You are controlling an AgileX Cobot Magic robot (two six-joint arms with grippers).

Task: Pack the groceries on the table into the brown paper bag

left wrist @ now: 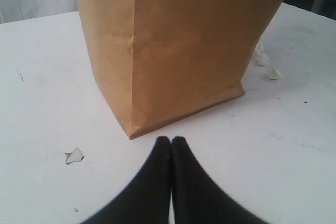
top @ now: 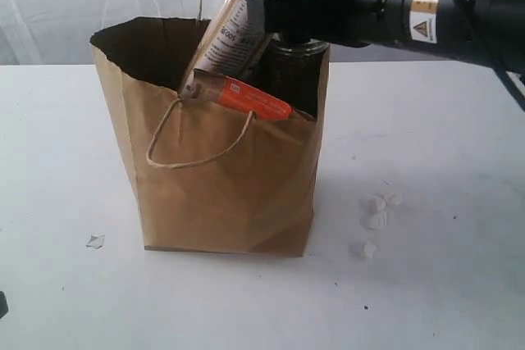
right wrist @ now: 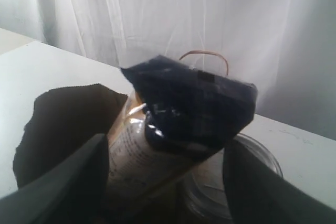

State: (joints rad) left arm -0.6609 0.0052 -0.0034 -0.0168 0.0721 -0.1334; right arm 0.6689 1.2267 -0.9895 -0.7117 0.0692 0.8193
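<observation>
Left gripper (left wrist: 171, 139) fingers pressed together, well above table (left wrist: 42, 66); brown paper bag (left wrist: 173, 40) stands just ahead of its tips. Right gripper (right wrist: 165, 140) fingers apart, flanking the dark end of the long pasta packet (right wrist: 194, 103), which sticks out of the bag; clamped or not, can't tell. Clear jar (right wrist: 260, 161) sits beside one finger.

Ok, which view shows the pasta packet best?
Exterior view: the pasta packet leans out of the brown paper bag, label showing. Right wrist view shows mostly its dark end; left wrist view, only the bag.
</observation>
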